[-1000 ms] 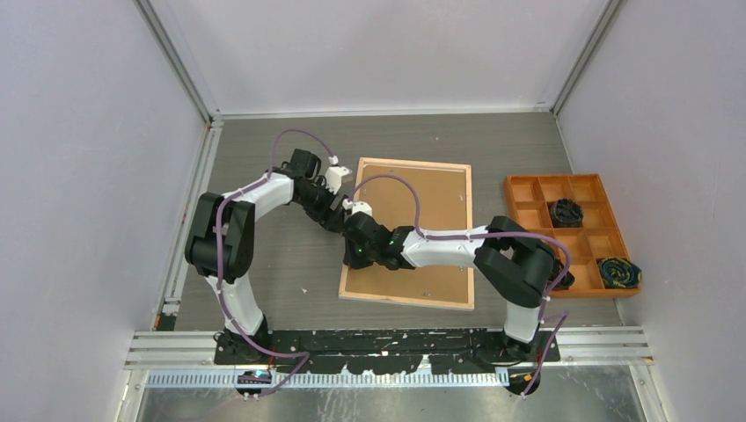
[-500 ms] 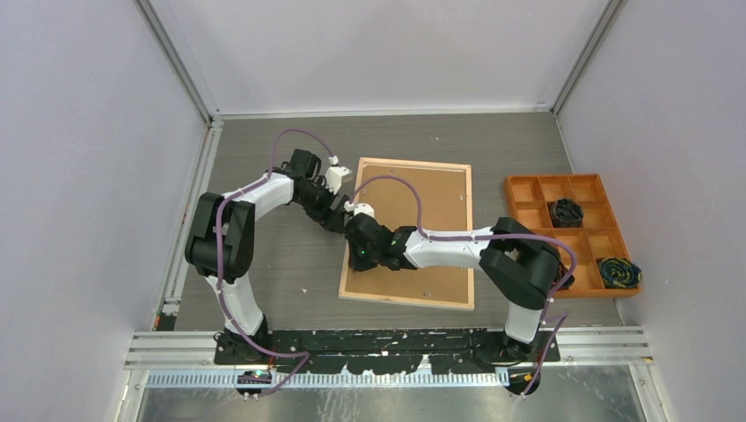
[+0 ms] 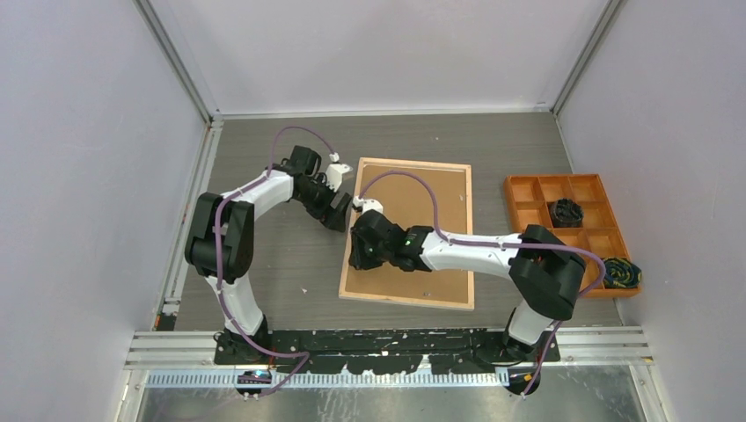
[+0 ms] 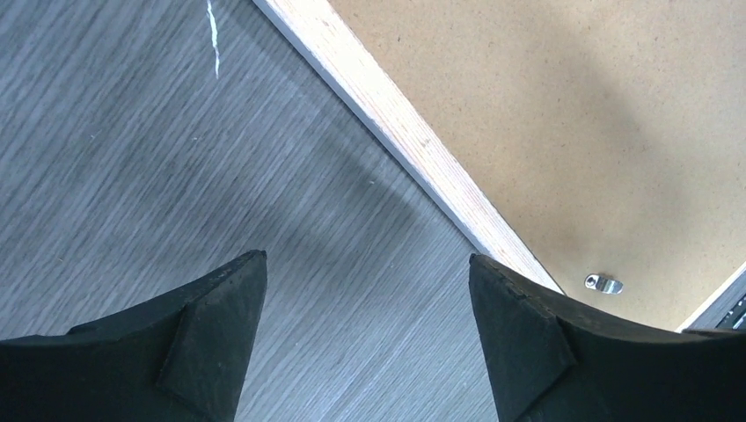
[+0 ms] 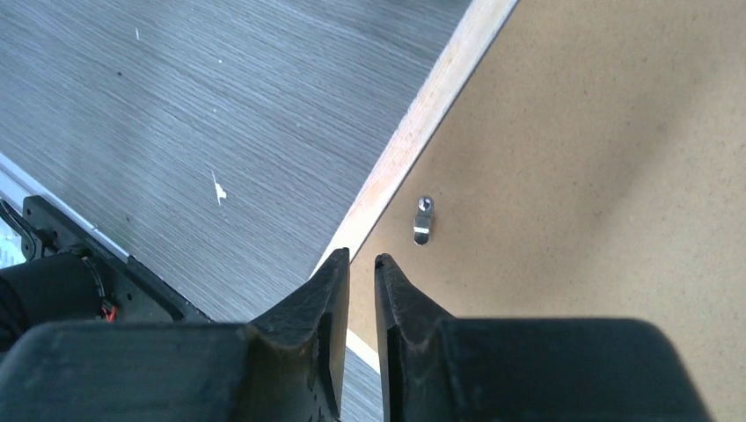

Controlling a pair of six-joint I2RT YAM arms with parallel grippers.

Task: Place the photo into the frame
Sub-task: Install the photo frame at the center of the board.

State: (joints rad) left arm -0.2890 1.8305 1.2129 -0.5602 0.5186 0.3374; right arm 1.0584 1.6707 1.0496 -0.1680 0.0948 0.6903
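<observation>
Frame (image 3: 413, 162): lies flat in the middle of the table (image 3: 264, 176), wood back up. Its long sides run from near to far.
Board (image 3: 440, 202): brown, fills the inside of the frame, with the wood rim all around it.
Clip (image 5: 423, 220): a small metal tab on the board, just beside the frame's left rim.
Left gripper (image 3: 339, 214): just left of the frame, by the far part of its left rim. It hangs over the bare table.
Left jaws: wide apart. Nothing is between them. Its wrist view shows only grey table in the gap, and the rim runs past on the right.
Right gripper (image 3: 357, 257): the arm reaches across the frame from the right. The tips sit over the left rim, nearer than the left gripper.
Right jaws: narrow, with just a thin slit between the two fingers. They hold nothing. I cannot tell if the tips touch the rim.
Two grippers: close to each other, not touching.
Tray (image 3: 550, 178): orange, with many boxes, at the right side of the table, well apart from the frame.
Dark things (image 3: 566, 211): one sits in a far box of the tray, and one lies at its near right corner.
</observation>
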